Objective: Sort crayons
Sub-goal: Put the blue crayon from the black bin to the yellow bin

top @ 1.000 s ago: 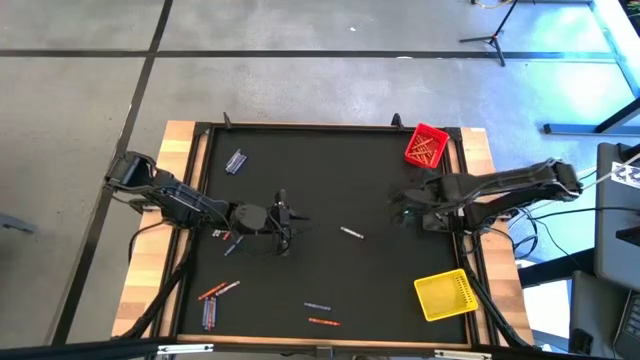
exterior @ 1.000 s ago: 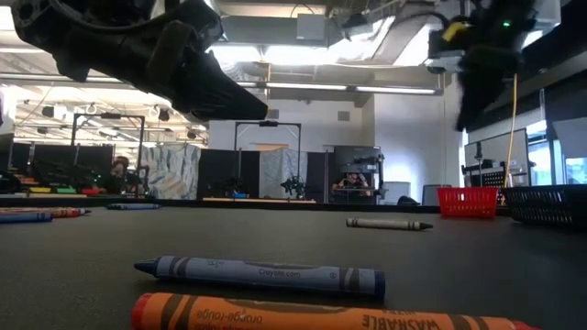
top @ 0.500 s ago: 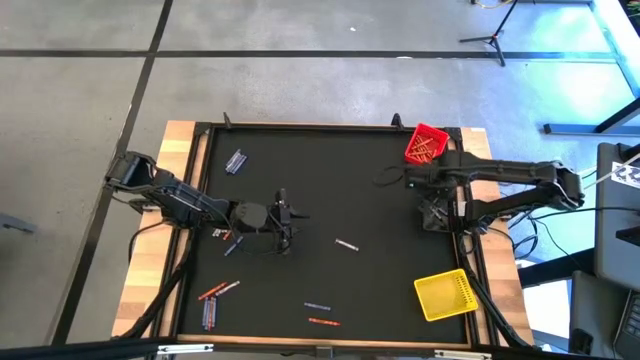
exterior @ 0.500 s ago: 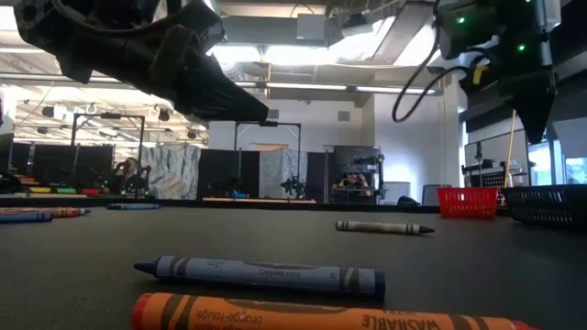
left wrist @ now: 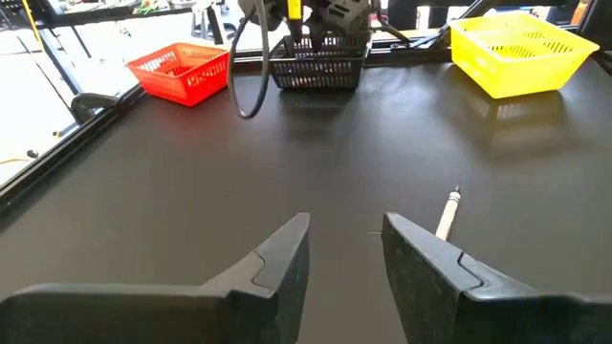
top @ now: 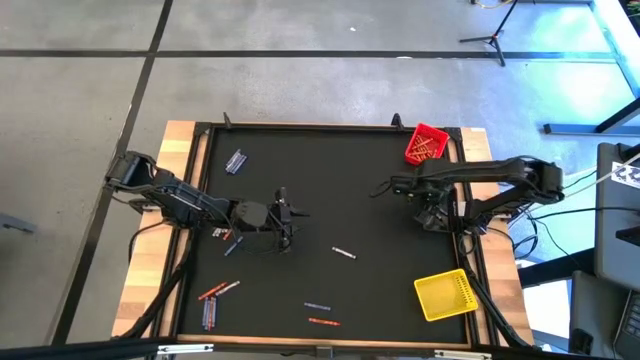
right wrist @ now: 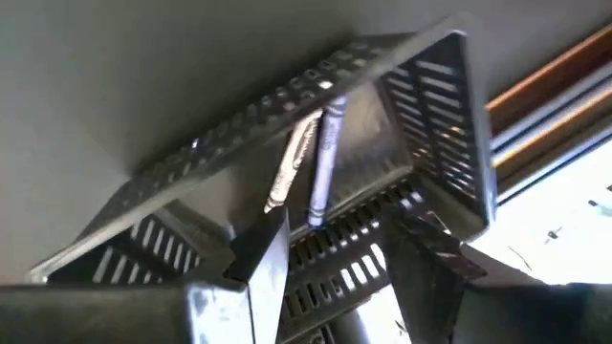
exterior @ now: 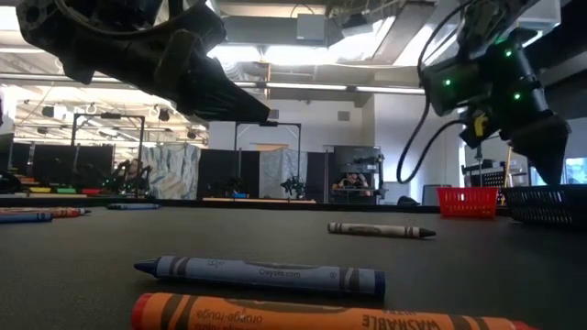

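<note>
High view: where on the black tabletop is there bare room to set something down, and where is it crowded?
The black tabletop is bare between the thin grey crayon and the square red bin, and toward the square yellow bin. Crowded: scattered crayons near the left gripper, and the dark mesh bin under the right gripper.

Counted from above: three bins on my counter [top: 300, 160] – red bin [top: 426, 145], yellow bin [top: 446, 295], dark bin [left wrist: 319, 65]. Two grey crayons [right wrist: 320, 162] inside the dark one.

Crayons [top: 218, 291] lie scattered on the black table [top: 330, 160], with a red bin [top: 426, 145] and yellow bin [top: 446, 295].
</note>
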`<control>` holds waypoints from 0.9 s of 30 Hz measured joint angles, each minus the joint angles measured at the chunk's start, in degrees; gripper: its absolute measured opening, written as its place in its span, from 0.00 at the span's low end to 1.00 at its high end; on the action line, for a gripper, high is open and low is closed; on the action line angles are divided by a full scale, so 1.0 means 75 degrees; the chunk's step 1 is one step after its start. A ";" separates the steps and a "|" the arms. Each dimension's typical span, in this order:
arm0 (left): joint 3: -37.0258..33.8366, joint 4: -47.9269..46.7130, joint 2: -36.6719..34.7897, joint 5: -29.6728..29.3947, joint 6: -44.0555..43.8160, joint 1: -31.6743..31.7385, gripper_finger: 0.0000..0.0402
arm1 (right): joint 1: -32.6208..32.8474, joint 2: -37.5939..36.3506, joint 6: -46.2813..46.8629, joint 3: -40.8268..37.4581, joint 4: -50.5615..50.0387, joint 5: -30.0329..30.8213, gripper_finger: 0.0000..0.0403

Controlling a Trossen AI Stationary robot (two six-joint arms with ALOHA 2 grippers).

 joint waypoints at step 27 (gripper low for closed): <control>0.0000 -0.0007 0.0000 -0.0009 0.0254 0.0000 0.31 | 0.0006 0.0046 -0.0375 -0.0222 0.1068 -0.0047 0.41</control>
